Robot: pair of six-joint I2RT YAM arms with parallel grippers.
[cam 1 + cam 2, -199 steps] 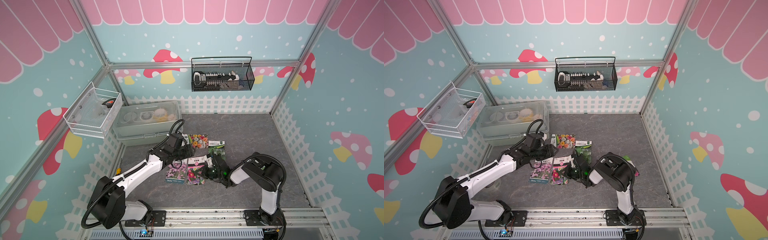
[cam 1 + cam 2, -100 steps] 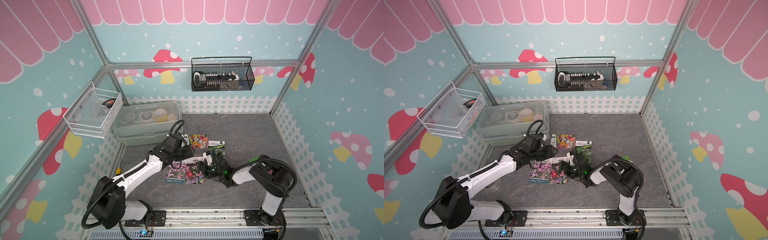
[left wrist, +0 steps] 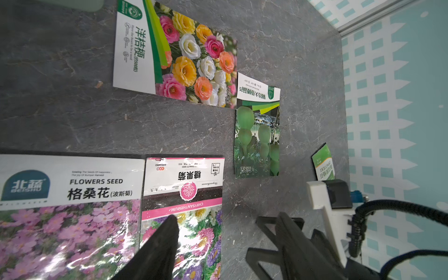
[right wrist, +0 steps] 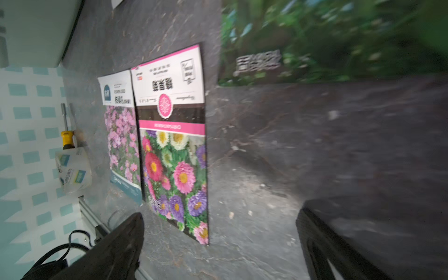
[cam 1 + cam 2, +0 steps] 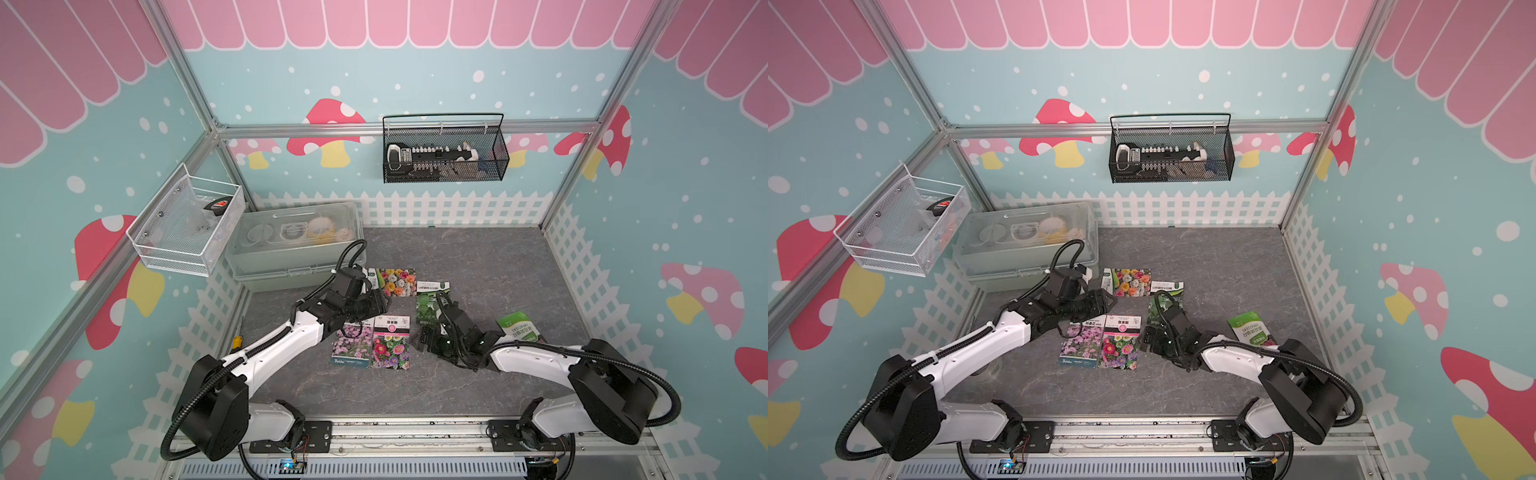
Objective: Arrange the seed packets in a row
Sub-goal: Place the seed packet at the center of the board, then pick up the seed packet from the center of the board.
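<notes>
Newly released since a second ago: chrysanthemum packet (image 5: 390, 343), gripped by the right claw then, flat and free now. Touching its left edge, pink cosmos packet (image 5: 352, 347), long sides matched, seemingly the start of the row. Just behind the chrysanthemum packet, left gripper (image 3: 226, 218), jaws apart on nothing, one finger (image 3: 164, 242) showing across the printed flowers in the left wrist view, likely there to steady or square the pair. Farther behind the chrysanthemum packet, mixed-bloom packet (image 5: 395, 282), turned sideways, not yet in line. Just right of the chrysanthemum packet, right gripper (image 4: 220, 215), spread wide and empty, low over bare table, probably backed off to avoid dragging the sheet. Behind and right of the chrysanthemum packet, green gourd packet (image 5: 426, 299), partly under the right arm's cable; farther right, second green packet (image 5: 519, 328), skewed, alone. Three left to bring into line, by this reading.

Underneath, dark grey stone-patterned table (image 5: 478, 270), matt, flecked with small specks. Far left of the chrysanthemum packet, tape roll (image 4: 72, 169) and yellow-handled screwdriver (image 4: 66, 135) by the white picket trim; behind and left, clear lidded box (image 5: 291, 245) and white mesh basket (image 5: 183, 224); far behind, black wire basket (image 5: 442, 153) on teal mushroom-print walls.
</notes>
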